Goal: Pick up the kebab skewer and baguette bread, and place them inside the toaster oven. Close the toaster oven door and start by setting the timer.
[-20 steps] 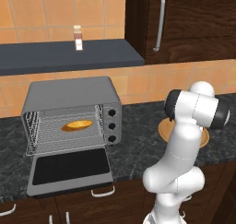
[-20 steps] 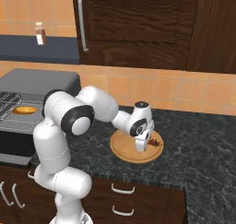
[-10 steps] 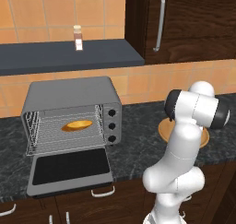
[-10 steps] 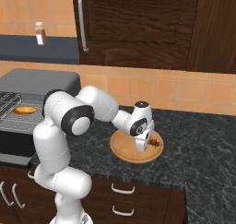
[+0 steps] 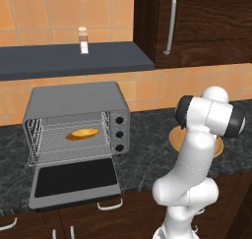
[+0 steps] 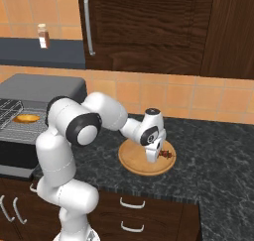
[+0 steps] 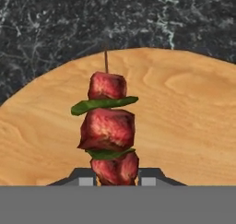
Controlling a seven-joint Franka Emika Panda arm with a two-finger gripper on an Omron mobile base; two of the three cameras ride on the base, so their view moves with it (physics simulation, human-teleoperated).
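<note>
A glossy white arm (image 6: 89, 131) of rounded, tube-like segments, with dark grey bands at its joints.

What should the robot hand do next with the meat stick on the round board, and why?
Probably lift it straight up. In the hand view the gripper has its fingers pressed against both sides of the kebab skewer, which lies on the wooden board. The baguette bread already sits on the rack of the toaster oven, and the toaster oven door hangs open, so the skewer goes there.
</note>
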